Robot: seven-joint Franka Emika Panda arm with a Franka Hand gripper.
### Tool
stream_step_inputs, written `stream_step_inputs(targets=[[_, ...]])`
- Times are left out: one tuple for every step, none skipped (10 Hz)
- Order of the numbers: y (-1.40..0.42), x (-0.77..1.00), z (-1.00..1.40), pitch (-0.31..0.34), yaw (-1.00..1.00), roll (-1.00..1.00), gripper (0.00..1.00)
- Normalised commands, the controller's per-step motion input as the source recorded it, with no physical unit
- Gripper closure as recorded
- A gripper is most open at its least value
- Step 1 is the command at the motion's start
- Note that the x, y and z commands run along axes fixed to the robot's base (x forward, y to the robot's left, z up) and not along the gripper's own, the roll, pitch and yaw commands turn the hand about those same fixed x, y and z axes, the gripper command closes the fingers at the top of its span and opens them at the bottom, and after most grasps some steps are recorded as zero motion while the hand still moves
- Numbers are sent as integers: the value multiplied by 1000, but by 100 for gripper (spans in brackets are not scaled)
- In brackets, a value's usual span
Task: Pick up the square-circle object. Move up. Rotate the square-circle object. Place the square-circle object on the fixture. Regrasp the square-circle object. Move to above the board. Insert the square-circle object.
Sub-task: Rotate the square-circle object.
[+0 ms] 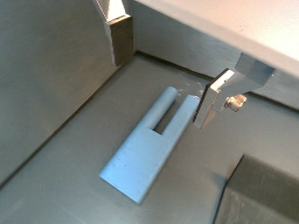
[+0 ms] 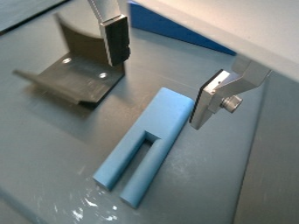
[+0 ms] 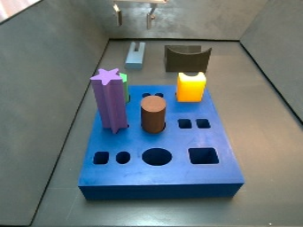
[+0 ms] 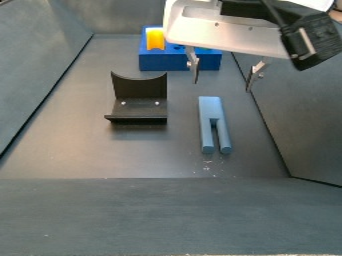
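The long slim grey-blue square-circle object (image 4: 213, 123) is seen lying flat on the grey floor, not yet picked up, with the gripper (image 4: 225, 70) held above its far end, silver plate fingers (image 2: 112, 35) spread wide and empty, so every step of the task is judged to remain. In a side view the dark L-shaped fixture (image 4: 136, 98) stands at nine o'clock of the peg and apart from it. The thick blue board (image 3: 159, 144), carrying a purple star peg (image 3: 109, 100), a brown cylinder (image 3: 153, 114) and a yellow block (image 3: 192, 86), lies well away, and nothing is seen blocking the grasp.

No readable text, labels or numbers anywhere.
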Motion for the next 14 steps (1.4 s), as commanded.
stream_step_inputs(targets=[[4,33,-36,-5,1000,18,0],[3,33,-36,-5,683,19,0],[3,33,-36,-5,444,19,0],[3,33,-36,-5,330,19,0],[0,0,-1000,0,0,0,0],[1,3,-1000,-5,-53,2,0],[8,15,-1000,-25,-56,16,0],[14,18,-1000,-26,-49,26,0],[18,25,-1000,-22,-37,38,0],[21,31,-1000,-21,-32,45,0],[24,40,-1000,-10,-25,56,0],[25,44,-952,-9,-23,63,0],[22,43,-744,-5,-17,78,0],[20,40,-664,-5,-16,84,0]])
